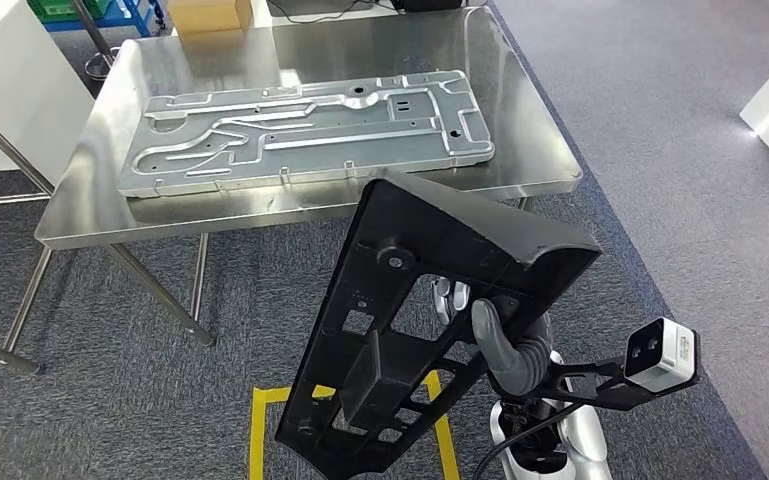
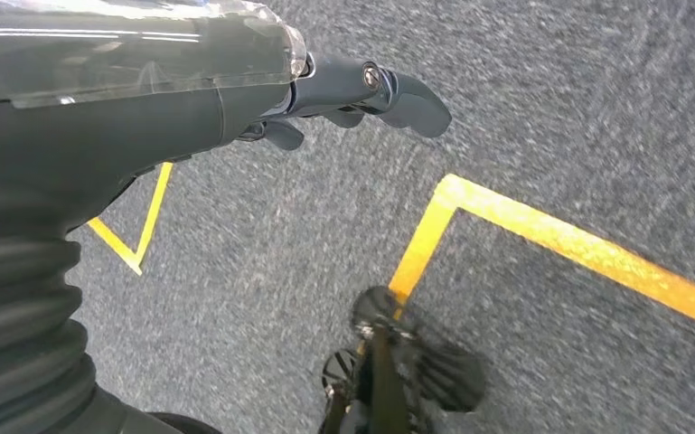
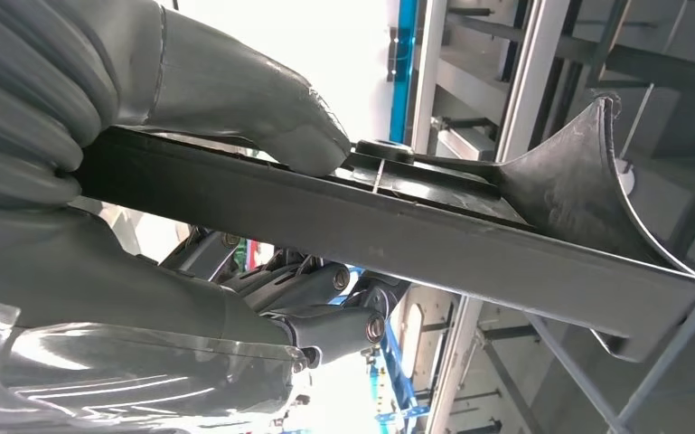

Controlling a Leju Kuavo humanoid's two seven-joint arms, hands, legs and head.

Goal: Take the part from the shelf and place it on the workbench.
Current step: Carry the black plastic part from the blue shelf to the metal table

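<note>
on the left of the head view a steel workbench (image 1: pixel 90 215) stands on grey carpet, and a flat silver metal plate (image 1: pixel 305 130) with stamped grooves lies across its top. behind the bench, at the far left, a blue rack (image 1: pixel 100 12) holds green crates (image 1: pixel 55 8); what is in them cannot be made out. a cardboard box (image 1: pixel 210 14) sits just beyond the bench's back edge.

the left hand (image 2: pixel 343 99) hangs over the carpet in the left wrist view, its dark fingers (image 2: pixel 416 101) loosely curled and holding nothing, above yellow floor tape (image 2: pixel 542 235).

toward the right, the black plastic part (image 1: pixel 410 320) is in the air in front of the bench's near edge, tilted, its ribbed underside with cut-outs facing the camera, its upper end close to the bench edge but not on it. the right hand (image 1: pixel 508 345) grips it from the right side, thumb (image 3: pixel 262 113) pressed on one face and fingers (image 3: pixel 325 307) clamped against the other. a small white and black camera (image 1: pixel 660 352) sticks out at the wrist. yellow tape (image 1: pixel 260 420) marks a square on the floor below the part.
</note>
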